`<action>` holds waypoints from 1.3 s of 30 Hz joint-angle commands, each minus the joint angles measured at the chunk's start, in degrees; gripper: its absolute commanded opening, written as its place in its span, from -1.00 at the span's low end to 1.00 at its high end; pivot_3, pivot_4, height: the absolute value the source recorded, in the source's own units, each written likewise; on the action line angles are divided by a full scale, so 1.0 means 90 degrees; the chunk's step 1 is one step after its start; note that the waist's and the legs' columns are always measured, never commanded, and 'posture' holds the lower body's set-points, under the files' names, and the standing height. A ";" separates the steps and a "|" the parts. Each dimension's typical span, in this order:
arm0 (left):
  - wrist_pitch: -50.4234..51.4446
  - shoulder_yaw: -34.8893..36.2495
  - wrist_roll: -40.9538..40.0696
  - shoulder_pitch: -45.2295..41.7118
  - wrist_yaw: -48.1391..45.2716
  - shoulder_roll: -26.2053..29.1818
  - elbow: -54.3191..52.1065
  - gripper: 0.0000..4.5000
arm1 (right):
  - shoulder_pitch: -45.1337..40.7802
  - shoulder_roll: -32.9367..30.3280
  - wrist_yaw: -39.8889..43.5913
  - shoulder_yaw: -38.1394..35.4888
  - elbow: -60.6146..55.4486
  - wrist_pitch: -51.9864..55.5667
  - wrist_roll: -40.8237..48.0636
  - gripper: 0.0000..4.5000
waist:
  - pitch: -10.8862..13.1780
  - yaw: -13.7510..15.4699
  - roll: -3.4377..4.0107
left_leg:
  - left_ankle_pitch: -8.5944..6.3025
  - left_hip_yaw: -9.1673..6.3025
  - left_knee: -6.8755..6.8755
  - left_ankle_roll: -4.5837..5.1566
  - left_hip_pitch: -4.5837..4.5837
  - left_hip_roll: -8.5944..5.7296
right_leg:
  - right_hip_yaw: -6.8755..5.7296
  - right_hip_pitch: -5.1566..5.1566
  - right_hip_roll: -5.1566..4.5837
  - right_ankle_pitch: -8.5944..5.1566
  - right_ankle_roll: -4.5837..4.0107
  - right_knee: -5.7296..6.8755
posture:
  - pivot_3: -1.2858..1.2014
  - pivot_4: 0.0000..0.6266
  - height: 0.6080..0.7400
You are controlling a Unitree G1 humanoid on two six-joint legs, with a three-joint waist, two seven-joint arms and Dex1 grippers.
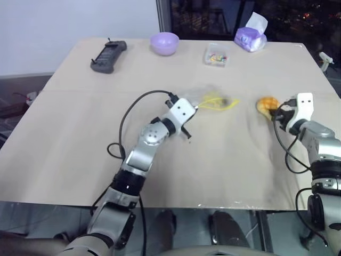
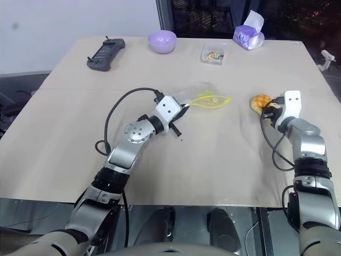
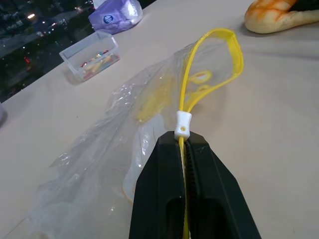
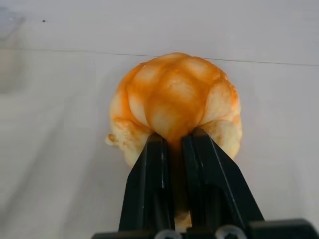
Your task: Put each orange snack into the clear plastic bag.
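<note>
The clear plastic bag [image 1: 212,99] lies crumpled on the table's middle, its yellow strip [image 3: 219,55] bowed into an open loop. My left gripper [image 3: 182,139] is shut on that strip just behind the white slider, holding the bag's mouth toward the right. A small pale-yellow piece shows through the plastic. To the right of the bag, apart from it, the orange snack [image 4: 174,99] rests on the table, a domed bun with a grid pattern. My right gripper [image 4: 174,142] is shut on the near side of the orange snack [image 1: 266,104], its fingers pressed into the soft bun.
Along the table's far edge stand a black handheld device [image 1: 109,56], a purple bowl [image 1: 164,42], a small clear box of colourful bits [image 1: 216,55] and a purple tissue pack [image 1: 250,36]. A strip of bare tabletop [image 1: 242,106] separates bag and bun.
</note>
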 commanded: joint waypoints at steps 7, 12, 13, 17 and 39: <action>-0.0172 -0.0021 0.0012 -0.0095 0.0022 -0.0030 -0.0131 -1.00 | 0.0803 -0.0175 0.1921 0.0249 -0.2648 0.0500 0.1506 -0.99 | 0.0003 0.0027 0.0005 | -0.0001 -0.0003 0.0004 0.0002 -0.0002 -0.0005 | -0.0003 0.0002 -0.0005 0.0000 0.0000 -0.0002 | 0.03 -0.52 1.00; -0.0238 -0.0082 0.0040 -0.0099 -0.0007 -0.0044 -0.0136 -1.00 | 0.0678 0.0060 0.1691 0.0638 -0.2853 0.0776 0.1459 -0.99 | 0.0003 0.0012 0.0005 | -0.0001 -0.0004 0.0004 0.0002 -0.0002 -0.0002 | -0.0003 0.0000 -0.0002 0.0000 0.0000 0.0000 | 0.03 -0.52 1.00; -0.0256 -0.0098 0.0044 -0.0098 -0.0021 -0.0045 -0.0150 -1.00 | 0.0623 0.0100 0.1630 0.0691 -0.2810 0.0816 0.1427 -0.99 | 0.0003 0.0012 0.0005 | -0.0001 -0.0004 0.0004 0.0002 -0.0002 -0.0003 | -0.0003 0.0000 -0.0002 0.0000 0.0000 0.0000 | 0.03 -0.52 1.00; -0.0310 -0.0170 0.0028 -0.0054 -0.0108 -0.0034 -0.0250 -1.00 | 0.0401 0.0135 0.1504 0.0839 -0.2540 0.0827 0.1261 -0.99 | 0.0003 0.0021 0.0005 | -0.0001 -0.0005 0.0004 0.0001 -0.0002 -0.0003 | -0.0004 0.0000 -0.0003 0.0000 0.0000 0.0000 | 0.03 -0.52 1.00; -0.1198 -0.0644 0.0020 -0.0030 -0.1054 0.0229 -0.0291 -1.00 | -0.0706 0.0727 0.0374 0.0585 -0.2039 0.2265 0.1524 -0.99 | 0.0004 0.0011 0.0006 | -0.0001 -0.0003 0.0002 0.0002 -0.0004 -0.0003 | -0.0002 -0.0002 -0.0003 0.0000 0.0000 -0.0001 | 0.03 -0.52 1.00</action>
